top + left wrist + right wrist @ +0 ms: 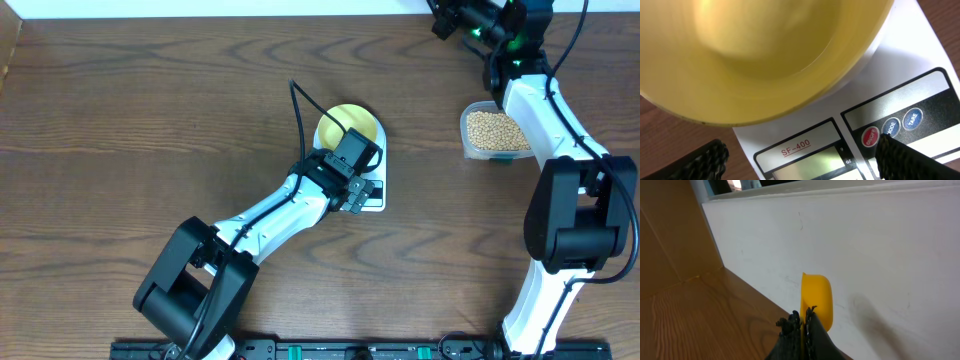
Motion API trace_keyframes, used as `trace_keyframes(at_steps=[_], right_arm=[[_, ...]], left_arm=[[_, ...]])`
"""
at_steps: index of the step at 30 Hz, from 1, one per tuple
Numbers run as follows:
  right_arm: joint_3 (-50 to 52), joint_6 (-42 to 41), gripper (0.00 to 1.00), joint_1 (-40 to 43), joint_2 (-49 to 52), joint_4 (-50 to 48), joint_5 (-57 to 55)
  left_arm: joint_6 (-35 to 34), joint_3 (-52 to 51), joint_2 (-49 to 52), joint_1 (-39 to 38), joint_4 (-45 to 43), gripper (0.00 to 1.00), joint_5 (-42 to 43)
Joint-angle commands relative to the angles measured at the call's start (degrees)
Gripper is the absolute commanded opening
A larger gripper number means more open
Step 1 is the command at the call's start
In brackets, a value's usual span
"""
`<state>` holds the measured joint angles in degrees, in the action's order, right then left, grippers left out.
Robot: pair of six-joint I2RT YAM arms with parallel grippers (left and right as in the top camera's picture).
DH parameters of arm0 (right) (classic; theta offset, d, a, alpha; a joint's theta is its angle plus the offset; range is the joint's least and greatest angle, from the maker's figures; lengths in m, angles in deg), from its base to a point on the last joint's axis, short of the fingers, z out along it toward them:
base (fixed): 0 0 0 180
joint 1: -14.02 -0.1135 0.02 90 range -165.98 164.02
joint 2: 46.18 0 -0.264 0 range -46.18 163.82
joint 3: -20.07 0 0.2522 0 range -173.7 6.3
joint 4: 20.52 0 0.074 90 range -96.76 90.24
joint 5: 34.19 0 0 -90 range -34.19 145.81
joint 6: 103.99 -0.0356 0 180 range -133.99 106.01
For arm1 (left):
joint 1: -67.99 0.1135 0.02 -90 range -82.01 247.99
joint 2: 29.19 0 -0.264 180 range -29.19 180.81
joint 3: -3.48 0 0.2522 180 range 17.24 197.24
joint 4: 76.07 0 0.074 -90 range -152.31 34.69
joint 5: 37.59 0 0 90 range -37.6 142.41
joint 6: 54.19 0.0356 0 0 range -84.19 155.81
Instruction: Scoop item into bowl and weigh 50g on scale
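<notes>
Left hand (pixel 356 190) hangs over the scale (pixel 378 198), crowding the bowl (pixel 345 124).

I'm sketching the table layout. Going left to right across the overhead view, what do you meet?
Left arm's big black joint → bowl on the scale → clear tub of beans → right arm's big black joint.

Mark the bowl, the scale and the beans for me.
bowl (pixel 352 122), overhead view, on its pale inner floor.
scale (pixel 796 146), left wrist view, on the front panel label.
beans (pixel 492 130), overhead view, on the middle of the pile.
</notes>
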<state>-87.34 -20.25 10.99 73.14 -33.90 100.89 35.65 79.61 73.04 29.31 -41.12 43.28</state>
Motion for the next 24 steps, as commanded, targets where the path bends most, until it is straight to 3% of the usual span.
trace_keyframes(at_steps=[1,24], right_arm=[[-1.2,0.8,0.01,0.5,0.4,0.0,-0.5],[-1.2,0.8,0.01,0.5,0.4,0.0,-0.5]], left_arm=[[0.6,0.5,0.5,0.2,0.1,0.96,0.3],[0.5,0.5,2.7,0.2,-1.0,0.96,0.0]])
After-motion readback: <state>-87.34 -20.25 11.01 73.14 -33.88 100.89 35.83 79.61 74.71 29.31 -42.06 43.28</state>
